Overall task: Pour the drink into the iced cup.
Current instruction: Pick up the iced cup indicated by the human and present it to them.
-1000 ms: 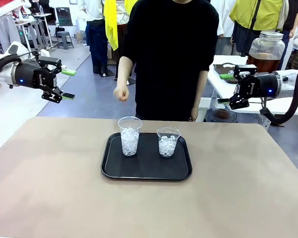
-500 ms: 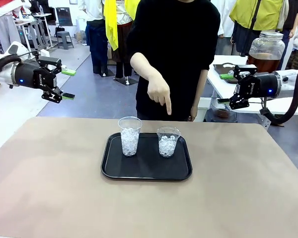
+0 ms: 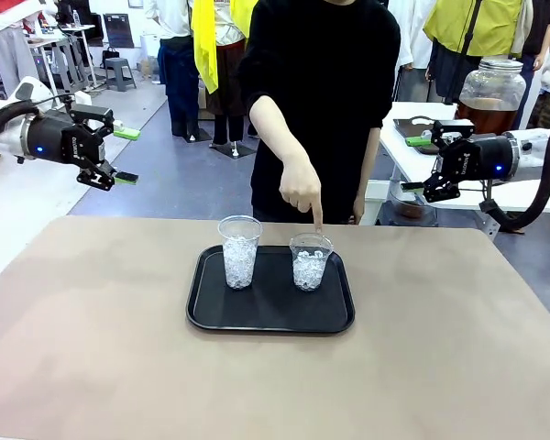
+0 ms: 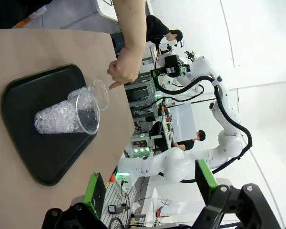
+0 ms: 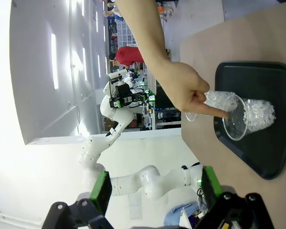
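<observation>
Lowered now, the person's hand points at the clear ice-filled plastic cup on the right of the black rectangular tray; left tool and right tool gape, well clear.

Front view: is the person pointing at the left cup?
No, the hand points down at the right cup.

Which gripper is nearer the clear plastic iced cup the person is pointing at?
Right. The right gripper hangs above and right of the pointed-at clear plastic iced cup on the black tray; the left gripper hangs farther off, up and left.
</observation>
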`<state>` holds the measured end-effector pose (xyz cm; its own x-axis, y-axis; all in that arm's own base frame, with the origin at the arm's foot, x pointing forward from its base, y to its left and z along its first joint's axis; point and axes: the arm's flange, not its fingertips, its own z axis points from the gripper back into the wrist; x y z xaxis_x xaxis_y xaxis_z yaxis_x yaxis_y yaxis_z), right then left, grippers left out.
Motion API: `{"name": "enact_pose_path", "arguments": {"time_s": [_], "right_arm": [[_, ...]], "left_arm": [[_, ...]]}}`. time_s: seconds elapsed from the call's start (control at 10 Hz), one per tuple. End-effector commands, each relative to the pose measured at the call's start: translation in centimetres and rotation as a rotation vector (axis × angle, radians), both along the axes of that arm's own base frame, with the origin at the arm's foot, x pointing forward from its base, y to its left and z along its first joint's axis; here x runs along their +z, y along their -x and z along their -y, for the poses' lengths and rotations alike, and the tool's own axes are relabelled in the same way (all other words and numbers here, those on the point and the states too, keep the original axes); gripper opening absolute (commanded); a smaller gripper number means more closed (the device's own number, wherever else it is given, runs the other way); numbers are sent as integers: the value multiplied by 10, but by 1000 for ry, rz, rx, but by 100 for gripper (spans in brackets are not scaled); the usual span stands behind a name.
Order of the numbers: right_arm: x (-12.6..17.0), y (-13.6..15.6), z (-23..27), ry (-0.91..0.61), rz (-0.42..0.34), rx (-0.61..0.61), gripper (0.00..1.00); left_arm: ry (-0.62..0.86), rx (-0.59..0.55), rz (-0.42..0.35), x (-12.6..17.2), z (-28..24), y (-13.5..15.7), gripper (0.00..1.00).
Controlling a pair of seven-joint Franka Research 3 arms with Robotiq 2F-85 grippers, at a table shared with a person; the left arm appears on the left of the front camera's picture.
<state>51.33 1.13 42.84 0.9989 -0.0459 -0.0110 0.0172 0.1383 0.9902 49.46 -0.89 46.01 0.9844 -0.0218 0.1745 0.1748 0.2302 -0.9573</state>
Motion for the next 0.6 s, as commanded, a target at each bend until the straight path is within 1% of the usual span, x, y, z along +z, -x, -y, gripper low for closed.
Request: {"name": "enact_pose_path", "arguments": {"time_s": [0.0,0.4,0.5], "right_arm": [[2,0,-1,2,8,-2,100],[0,0,0,0,0,0,100],[-2,4,2,1,131,26,100]], "left_arm": [[3,0,0,0,-1,2,100],[3,0,0,0,-1,2,100],[3,0,0,0,-1,2,100]]}}
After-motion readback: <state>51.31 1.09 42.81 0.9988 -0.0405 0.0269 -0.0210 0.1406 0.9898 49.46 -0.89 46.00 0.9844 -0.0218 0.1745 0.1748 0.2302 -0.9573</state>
